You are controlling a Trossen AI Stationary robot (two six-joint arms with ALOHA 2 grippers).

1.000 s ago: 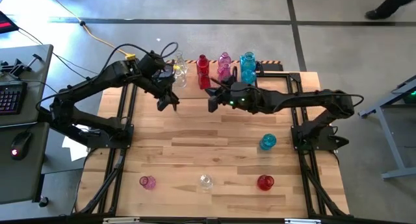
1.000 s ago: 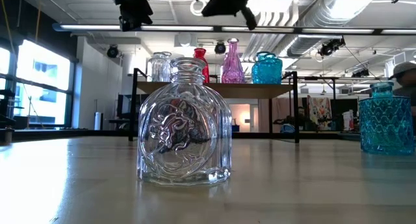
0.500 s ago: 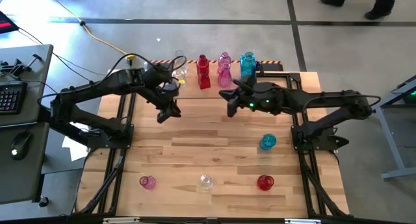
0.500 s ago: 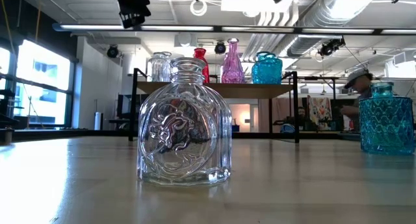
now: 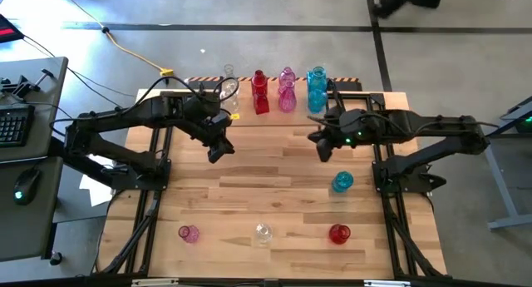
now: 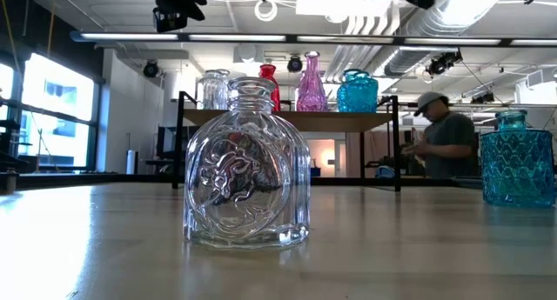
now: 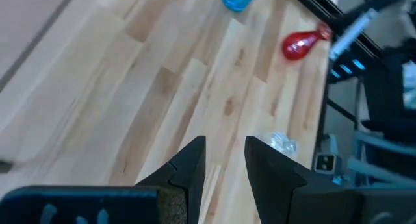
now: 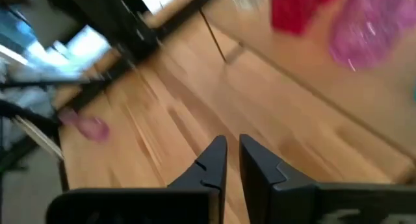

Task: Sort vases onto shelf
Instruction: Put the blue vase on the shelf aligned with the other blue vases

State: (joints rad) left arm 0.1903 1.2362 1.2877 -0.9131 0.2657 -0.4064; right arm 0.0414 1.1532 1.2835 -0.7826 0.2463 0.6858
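Observation:
On the shelf (image 6: 348,121) at the table's far edge stand a clear vase (image 5: 229,91), a red vase (image 5: 260,93), a pink vase (image 5: 287,89) and a blue vase (image 5: 316,87). On the tabletop stand a blue vase (image 5: 342,182), a pink vase (image 5: 189,233), a clear vase (image 5: 263,233) and a red vase (image 5: 338,234). My left gripper (image 5: 218,151) hovers over the table left of centre, open by a narrow gap and empty (image 7: 224,165). My right gripper (image 5: 322,150) hovers right of centre, above the blue vase's far side, shut and empty (image 8: 232,162).
Black frame rails (image 5: 158,179) run along the table's left and right sides beside the arm bases. The table's middle, between the shelf and the near row of vases, is bare wood. A person (image 6: 439,143) stands in the room beyond the table.
My right gripper has drawn away from the shelf, going toward the table's right edge and a little toward the near edge while rising and tipping less steeply down. My left gripper has shifted a little toward the near edge. No vase has moved.

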